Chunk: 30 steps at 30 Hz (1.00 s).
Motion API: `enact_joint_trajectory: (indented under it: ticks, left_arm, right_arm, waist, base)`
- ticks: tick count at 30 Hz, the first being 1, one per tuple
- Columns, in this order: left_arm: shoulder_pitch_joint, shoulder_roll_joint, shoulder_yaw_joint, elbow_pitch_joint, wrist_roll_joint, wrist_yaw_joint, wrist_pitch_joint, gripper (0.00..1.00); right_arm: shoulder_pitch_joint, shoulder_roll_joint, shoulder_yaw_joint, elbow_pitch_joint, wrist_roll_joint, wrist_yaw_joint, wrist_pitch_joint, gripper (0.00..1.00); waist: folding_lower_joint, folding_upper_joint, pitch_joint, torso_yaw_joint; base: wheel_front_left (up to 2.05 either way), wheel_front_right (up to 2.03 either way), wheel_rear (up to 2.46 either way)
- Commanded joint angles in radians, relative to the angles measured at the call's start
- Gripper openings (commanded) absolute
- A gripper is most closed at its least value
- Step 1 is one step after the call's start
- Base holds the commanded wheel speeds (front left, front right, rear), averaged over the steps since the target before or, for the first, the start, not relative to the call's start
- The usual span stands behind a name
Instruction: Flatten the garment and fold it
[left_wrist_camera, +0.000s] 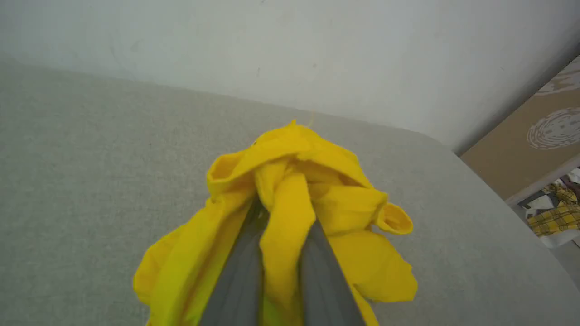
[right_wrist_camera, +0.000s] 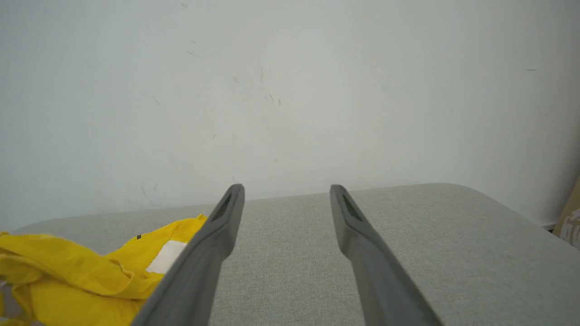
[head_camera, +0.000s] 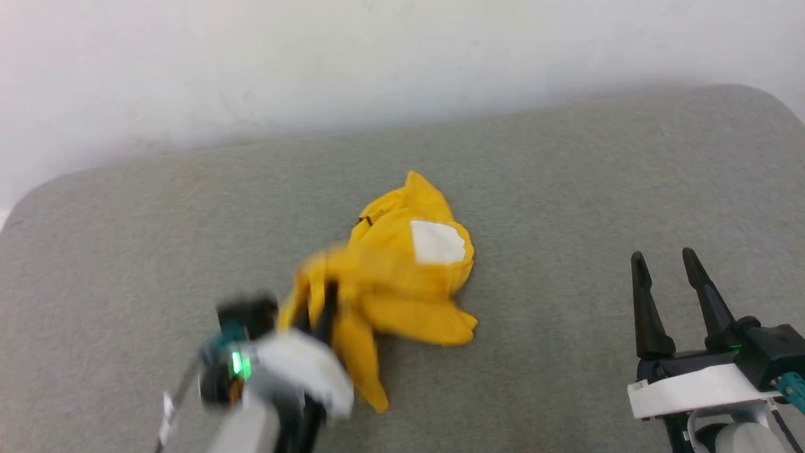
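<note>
Crumpled in a heap near the middle of the grey padded surface (head_camera: 566, 189): the shirt (head_camera: 402, 277), white patch (head_camera: 438, 242) facing up. Pinched at its nearer edge by the left gripper (left_wrist_camera: 283, 213), jaws almost together on a bunched fold, yellow cloth spilling over both fingers (left_wrist_camera: 240, 280). Well off to the right, over bare surface: the right gripper (head_camera: 663, 255), jaws wide apart, holding nothing. Probably light, limp and not slippery; likely to sag and drape wherever unsupported, with no risk of breakage. Best taken by a hem, shoulder seam or sleeve edge rather than a thick bunch, one hold per gripper, so as to spread when drawn apart.
</note>
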Motion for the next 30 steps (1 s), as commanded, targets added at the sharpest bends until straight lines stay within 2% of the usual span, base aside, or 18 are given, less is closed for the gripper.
enact_joint_trajectory:
  ticks: [1, 5, 6, 7, 12, 15, 22, 30]
  left_arm:
    - [0.069, -0.001, -0.017, 0.033, -0.011, 0.023, 0.008, 0.0]
    - [0.166, -0.003, -0.073, 0.108, -0.007, 0.043, -0.003, 0.0]
    - [0.174, -0.003, -0.08, 0.115, -0.004, 0.045, -0.021, 0.26]
    - [0.178, -0.003, -0.093, 0.118, 0.006, 0.047, -0.04, 1.0]
    - [0.162, -0.004, -0.125, 0.067, 0.039, 0.036, -0.169, 1.0]
    - [0.156, -0.004, -0.107, -0.003, 0.066, 0.043, -0.199, 1.0]
    - [0.179, 0.004, 0.01, -0.17, 0.122, 0.067, -0.204, 1.0]
    - [0.233, 0.068, 0.148, -0.207, 0.163, 0.087, -0.205, 1.0]
  right_arm:
    - [0.007, 0.002, 0.003, 0.003, 0.01, -0.002, -0.004, 1.0]
    - [0.013, 0.002, 0.001, 0.009, 0.013, -0.002, -0.005, 1.0]
    - [0.013, 0.002, 0.003, 0.011, 0.01, -0.002, -0.005, 1.0]
    - [0.013, 0.002, 0.003, 0.012, 0.008, -0.002, -0.005, 1.0]
    - [0.015, 0.002, 0.003, 0.011, -0.005, -0.002, -0.005, 1.0]
    - [0.023, 0.002, 0.003, 0.011, -0.011, -0.002, -0.005, 1.0]
    - [0.046, 0.002, 0.003, 0.008, -0.015, -0.002, 0.001, 1.0]
    - [0.068, 0.002, 0.003, 0.01, -0.02, -0.002, 0.042, 1.0]
  waist:
    - [0.0001, 0.0, 0.01, -0.04]
    - [0.0001, 0.0, 0.015, -0.024]
    - [0.0001, 0.0, 0.015, -0.02]
    - [0.0001, 0.0, 0.014, -0.013]
    - [0.0001, 0.0, -0.003, 0.022]
    - [0.0001, 0.0, -0.022, 0.036]
    - [0.0001, 0.0, -0.051, 0.067]
    - [0.0001, 0.0, -0.067, 0.086]
  base:
    - [0.0, 0.0, 0.0]
    - [0.0, 0.0, 0.0]
    - [0.0, 0.0, 0.0]
    - [0.0, 0.0, 0.0]
    - [0.0, 0.0, 0.0]
    - [0.0, 0.0, 0.0]
    - [0.0, 0.0, 0.0]
    - [0.0, 0.0, 0.0]
